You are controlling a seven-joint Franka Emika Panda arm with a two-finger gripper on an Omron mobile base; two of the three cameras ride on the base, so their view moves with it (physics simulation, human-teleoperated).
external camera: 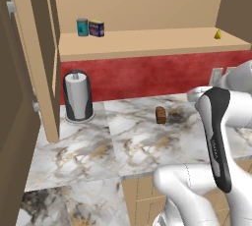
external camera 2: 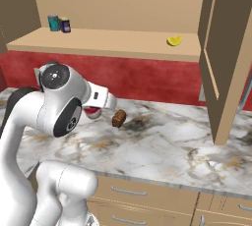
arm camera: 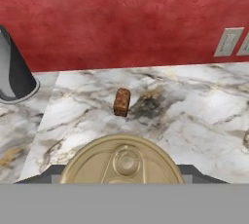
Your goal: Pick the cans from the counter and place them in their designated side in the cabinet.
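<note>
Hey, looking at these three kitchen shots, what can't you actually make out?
- Gripper: in the hand view a gold can lid covers its fingertips, so its grip is unclear.
- Red can: right base view, mostly behind the robot's hand; label unreadable.
- Dark blue can: left base view, too small to read.
- Paper towel holder: hand view, cut by the left edge.

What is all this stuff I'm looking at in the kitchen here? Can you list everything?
Teal can: one, on the cabinet shelf, left end.
Dark blue can: one, yellow label, beside the teal can.
Red can: one, gold lid, at the tool.
Lemon wedge: one, yellow, shelf's right end.
Brown block: one, on the marble counter.
Paper towel holder: one, dark, counter's left.
Wall outlets: grey, on the red wall.
Tool: one, closed around the red can.
</note>
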